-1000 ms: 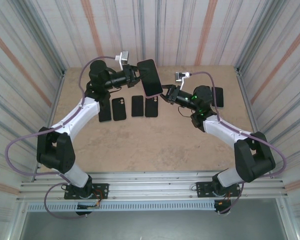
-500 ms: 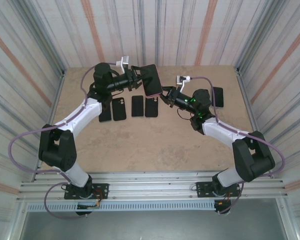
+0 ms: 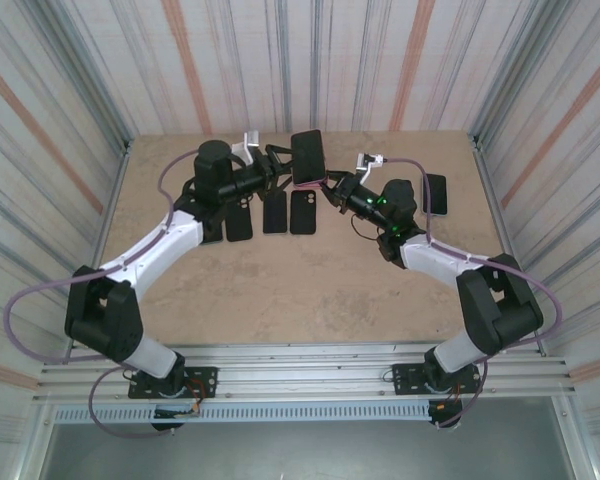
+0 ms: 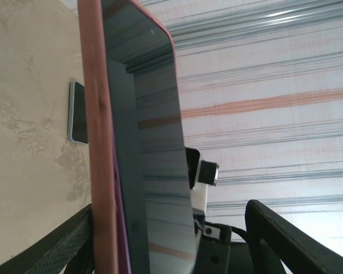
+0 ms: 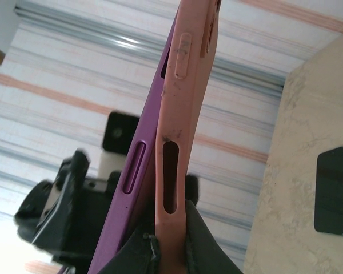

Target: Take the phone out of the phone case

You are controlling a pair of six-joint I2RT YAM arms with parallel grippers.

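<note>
A pink phone case (image 3: pixel 306 158) with the purple phone inside hangs in the air above the back of the table, between both grippers. My right gripper (image 5: pixel 171 240) is shut on the lower edge of the pink case (image 5: pixel 180 114). The purple phone (image 5: pixel 131 171) stands slightly away from the case along that side. My left gripper (image 4: pixel 168 228) is open, one finger beside the case's pink back (image 4: pixel 97 142). Its other finger is well clear of the dark screen (image 4: pixel 154 160). In the top view the left gripper (image 3: pixel 280 163) is left of the phone and the right gripper (image 3: pixel 332 183) is right of it.
Several dark phones (image 3: pixel 275 212) lie in a row on the tan table below the held one. Another phone (image 3: pixel 435 193) lies at the right, also seen on the table (image 5: pixel 333 190). Striped corrugated walls (image 3: pixel 80 110) close in three sides.
The left gripper has opened from shut. The cased phone has moved down and turned more upright, and both arms have come lower.
</note>
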